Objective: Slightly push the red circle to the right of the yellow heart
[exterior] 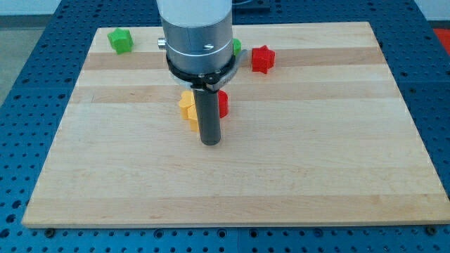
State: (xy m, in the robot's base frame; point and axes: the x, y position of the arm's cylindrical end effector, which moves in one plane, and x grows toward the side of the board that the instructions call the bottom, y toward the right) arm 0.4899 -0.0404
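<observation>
My tip (211, 143) is sitting on the board (337, 176), just below the 2 task blocks; a bare rod, nothing to open or shut, holding nothing. The rod itself is rising toward the view's top and covering the seam between them.

The yellow heart (188, 107) is showing at the rod's left edge, the red circle (223, 103) peeking out at its right edge, so the circle is already lying right of the heart. Whether the 2 are touching, I cannot tell; the rod is hiding the gap. Whether the tip is touching either block, also cannot tell.

Risks, as I am judging them:
- The tip is resting low and centred between both blocks, so a straight push toward the view's top is likely catching the heart too and dragging both.
- To nudge the circle rightward, the tip is needing to get onto its left side, which is where the heart is sitting; squeezing in there is likely shoving the heart leftward.
- "Slightly" is the ask; a long stroke is overshooting, sending the circle far right.
- A round block hit off-centre is tending to slip sideways around the tip.

Further out: a red star (262, 58) up and right, near enough to matter only on a big diagonal overshoot. A green block (120, 40) is sitting far at top left, and another green block (237, 46) is mostly hidden behind the arm (197, 31), shape unclear.
</observation>
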